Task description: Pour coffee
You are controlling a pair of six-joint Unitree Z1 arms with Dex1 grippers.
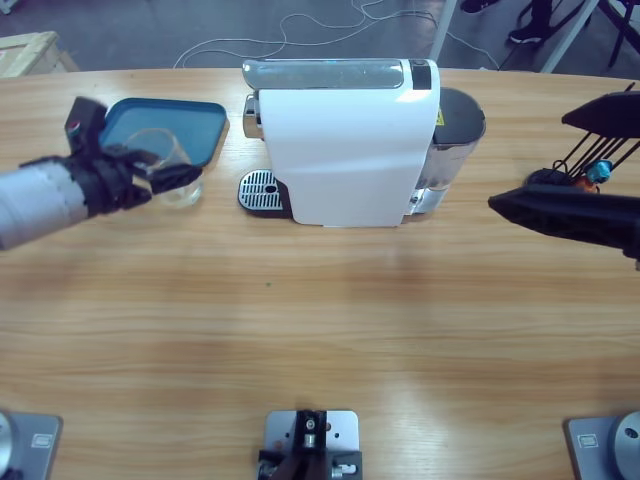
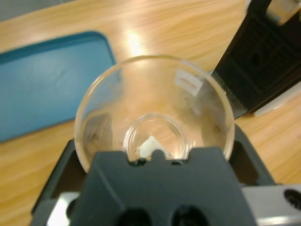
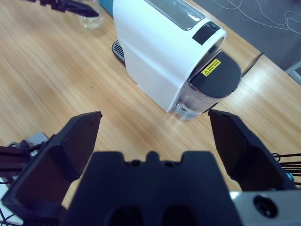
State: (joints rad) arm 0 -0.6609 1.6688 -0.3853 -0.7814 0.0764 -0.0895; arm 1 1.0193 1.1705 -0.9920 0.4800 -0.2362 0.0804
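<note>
My left gripper is shut on a small clear glass tumbler, held just right of the blue tray and left of the coffee machine's drip grate. The left wrist view looks into the tumbler's mouth, with a black jaw on either side of it. No coffee shows in the glass; only a small white patch sits at its base. My right gripper stands wide open with nothing between its jaws, off to the right of the white coffee machine and facing it.
The machine's water tank, with a black lid and a yellow label, faces the right arm. A black capsule rack stands at the far right of the table. Bare wood fills the front half. Cables lie on the floor beyond.
</note>
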